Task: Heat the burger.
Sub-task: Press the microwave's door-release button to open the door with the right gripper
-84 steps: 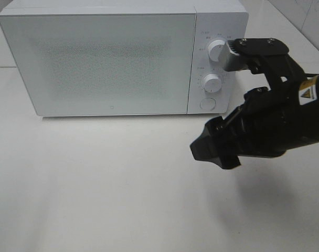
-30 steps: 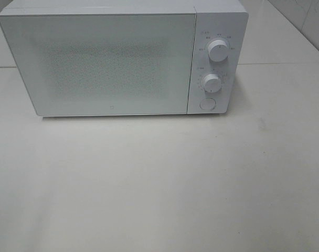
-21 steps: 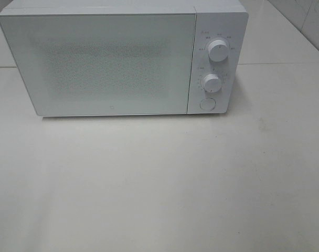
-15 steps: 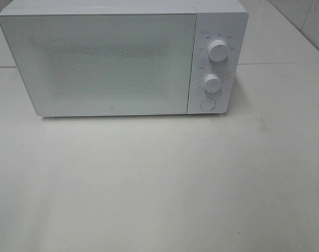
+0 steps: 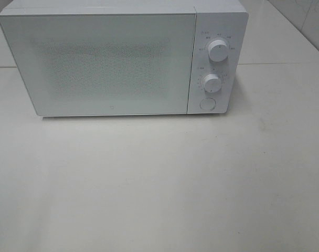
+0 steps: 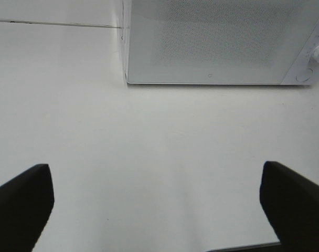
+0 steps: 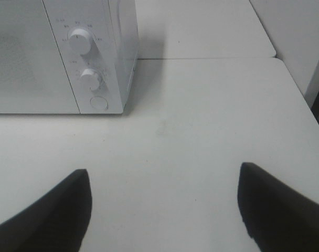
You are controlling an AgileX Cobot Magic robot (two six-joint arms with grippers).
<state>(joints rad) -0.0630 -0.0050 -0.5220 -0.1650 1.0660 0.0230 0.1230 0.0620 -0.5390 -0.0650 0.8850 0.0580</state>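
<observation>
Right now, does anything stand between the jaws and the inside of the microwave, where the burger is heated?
Yes: the shut microwave door stands between the inside and the left gripper and right gripper, jaws open. The door hides the inside; no burger shows in any view.

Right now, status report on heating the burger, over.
Left gripper open, empty. Right gripper open, empty. Burger not in view; microwave door shut. No obstruction seen.
</observation>
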